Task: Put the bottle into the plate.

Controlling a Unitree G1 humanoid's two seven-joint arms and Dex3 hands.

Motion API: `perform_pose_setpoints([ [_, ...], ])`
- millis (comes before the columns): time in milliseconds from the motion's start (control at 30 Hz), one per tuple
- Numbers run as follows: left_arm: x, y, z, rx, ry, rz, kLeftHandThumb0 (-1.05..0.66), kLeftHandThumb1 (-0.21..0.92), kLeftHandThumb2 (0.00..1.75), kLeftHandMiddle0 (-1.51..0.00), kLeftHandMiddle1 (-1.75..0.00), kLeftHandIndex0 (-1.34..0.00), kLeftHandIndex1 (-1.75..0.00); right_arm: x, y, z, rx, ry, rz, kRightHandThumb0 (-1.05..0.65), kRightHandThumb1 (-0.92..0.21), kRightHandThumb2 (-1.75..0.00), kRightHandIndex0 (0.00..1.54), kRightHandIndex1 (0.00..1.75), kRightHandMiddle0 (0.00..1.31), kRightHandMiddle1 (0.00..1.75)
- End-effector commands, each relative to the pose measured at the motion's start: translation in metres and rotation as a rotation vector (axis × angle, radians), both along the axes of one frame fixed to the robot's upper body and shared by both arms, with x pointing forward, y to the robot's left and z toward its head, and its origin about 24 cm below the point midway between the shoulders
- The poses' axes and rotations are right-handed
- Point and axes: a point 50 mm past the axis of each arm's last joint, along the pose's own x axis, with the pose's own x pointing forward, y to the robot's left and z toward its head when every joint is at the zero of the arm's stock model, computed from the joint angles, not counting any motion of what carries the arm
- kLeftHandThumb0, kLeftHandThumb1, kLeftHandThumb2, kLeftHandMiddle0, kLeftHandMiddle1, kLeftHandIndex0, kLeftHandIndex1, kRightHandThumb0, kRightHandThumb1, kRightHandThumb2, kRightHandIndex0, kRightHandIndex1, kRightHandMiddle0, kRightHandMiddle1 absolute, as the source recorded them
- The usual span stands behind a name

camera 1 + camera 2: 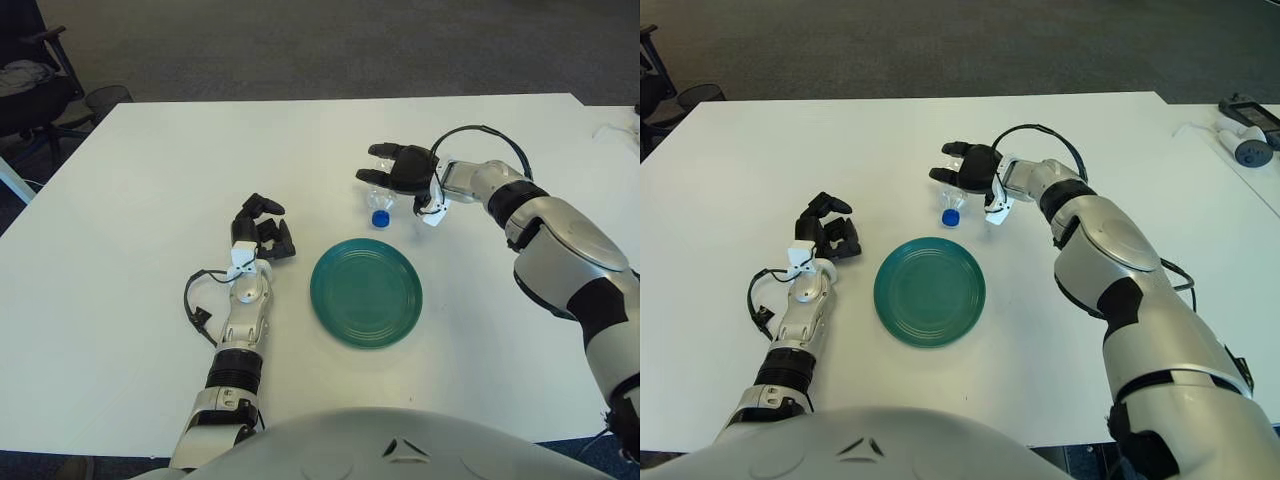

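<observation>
A clear plastic bottle (379, 198) with a blue cap (381, 217) shows against the white table (150, 180), just beyond the far edge of the teal plate (366, 292). Its cap points toward the plate. My right hand (392, 168) reaches in from the right and its fingers are spread open at the bottle's body, hiding part of it. I cannot tell whether the bottle is off the table. The plate holds nothing. My left hand (262, 232) shows left of the plate, with relaxed, half-curled fingers that hold nothing.
A black office chair (30, 80) stands off the table's far left corner. Small devices (1245, 140) lie on a neighbouring table at the far right. A black cable (195, 300) loops beside my left forearm.
</observation>
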Motion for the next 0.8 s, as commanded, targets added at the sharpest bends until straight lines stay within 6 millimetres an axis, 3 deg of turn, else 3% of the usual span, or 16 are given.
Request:
perform_pose_setpoints([
  [0,-0.003,0.001,-0.010,-0.006,0.054,0.006,-0.61,0.02,1.68,-1.31,-1.75,-0.86,-1.75,-0.005,-0.003,-0.012,-0.031,0.031,-0.002,-1.05,-0.92,-0.12,0.00,0.00,0.00,0.00],
  [767,-0.002,-0.003,-0.012,0.003,0.066,0.026,-0.61,0.02,1.68,-1.31,-1.75,-0.86,-1.75,-0.009,0.004,-0.023,-0.026,0.047,-0.004,-1.05,-0.92,-0.13,0.00,0.00,0.00,0.00],
])
